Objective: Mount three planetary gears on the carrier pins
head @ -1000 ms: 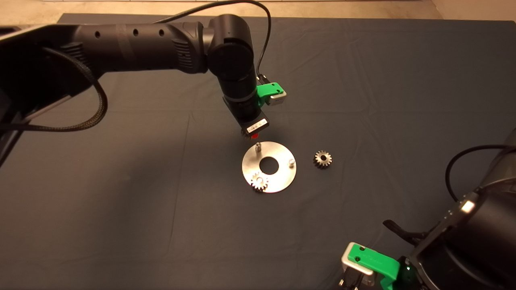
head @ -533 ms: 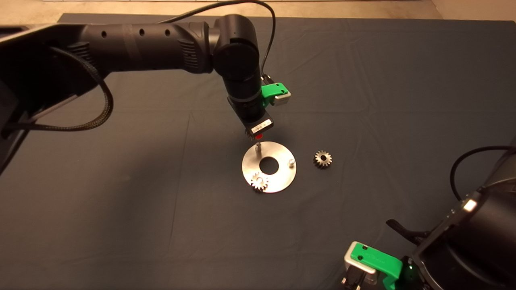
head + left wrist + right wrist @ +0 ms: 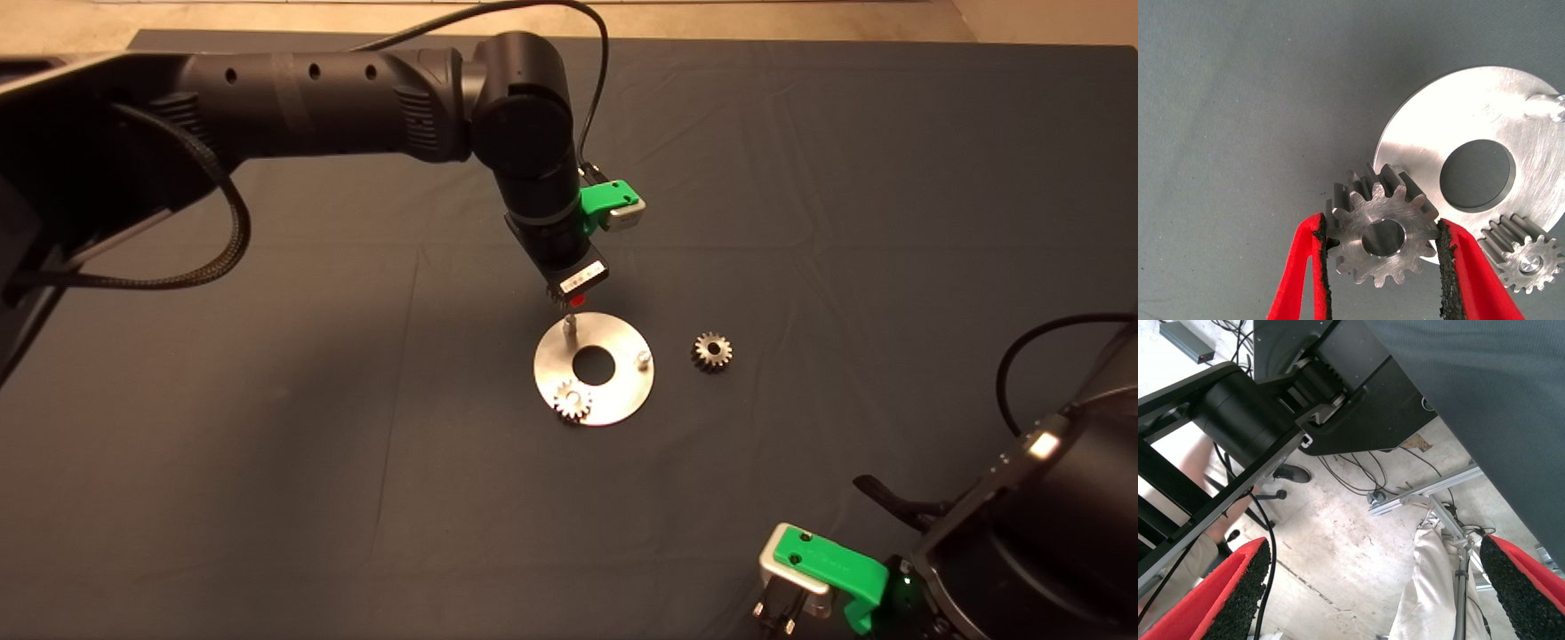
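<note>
- Since the earlier head frames, my left hand (image 3: 569, 305) had drifted a little to the right, ending just above the pin (image 3: 569, 324) at the disc's upper-left rim in the centre of the head view.
- That hand pinched a gear (image 3: 1382, 233) by its teeth between both red fingers (image 3: 1308, 267); in the left wrist view the gear's bore was open and sat over the edge of the disc (image 3: 1485, 120), hiding the pin beneath it.
- I judged this as the line-up for the second gear: bore and pin looked close to matched, but I could not tell whether they were truly concentric or already touching.
- One gear (image 3: 573, 401) was seated on the pin at the disc's lower left.
- A second pin (image 3: 644, 358), at the disc's right side, stood bare.
- One more gear (image 3: 711, 350) lay loose on the table (image 3: 267, 444), just right of the disc and apart from it.
- No containers were in view; the disc alone carried parts.
- My right hand (image 3: 787, 613) waited at the lower right edge of the head frame, fingers spread wide, its wrist view showing the dark tablecloth, black robot parts, floor, cables and a person's leg.
</note>
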You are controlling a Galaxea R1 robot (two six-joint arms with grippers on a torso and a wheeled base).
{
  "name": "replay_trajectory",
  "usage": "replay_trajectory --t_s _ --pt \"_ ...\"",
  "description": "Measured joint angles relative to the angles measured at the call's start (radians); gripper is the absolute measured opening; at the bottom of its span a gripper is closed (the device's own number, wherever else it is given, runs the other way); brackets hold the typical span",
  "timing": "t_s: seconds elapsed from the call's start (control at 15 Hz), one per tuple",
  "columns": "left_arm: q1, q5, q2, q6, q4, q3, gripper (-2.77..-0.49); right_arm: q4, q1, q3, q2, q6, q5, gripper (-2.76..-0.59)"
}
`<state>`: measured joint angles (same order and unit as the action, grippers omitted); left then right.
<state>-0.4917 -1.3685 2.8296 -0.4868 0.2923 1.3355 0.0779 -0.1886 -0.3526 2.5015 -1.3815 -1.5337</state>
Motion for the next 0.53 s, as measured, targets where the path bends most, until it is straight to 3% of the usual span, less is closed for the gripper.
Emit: replay_trajectory --t_s 0.4,0.53 --pt "0.0 0.002 -0.001 -0.034 -0.001 -0.001 -2.56 0.0 -0.036 0.0 0.0 0.0 0.0 -1.03" --pt "0.0 0.02 0.0 -0.049 -0.001 -0.01 -2.56 0.0 -0.039 0.0 0.0 0.0 0.0 -1.03"
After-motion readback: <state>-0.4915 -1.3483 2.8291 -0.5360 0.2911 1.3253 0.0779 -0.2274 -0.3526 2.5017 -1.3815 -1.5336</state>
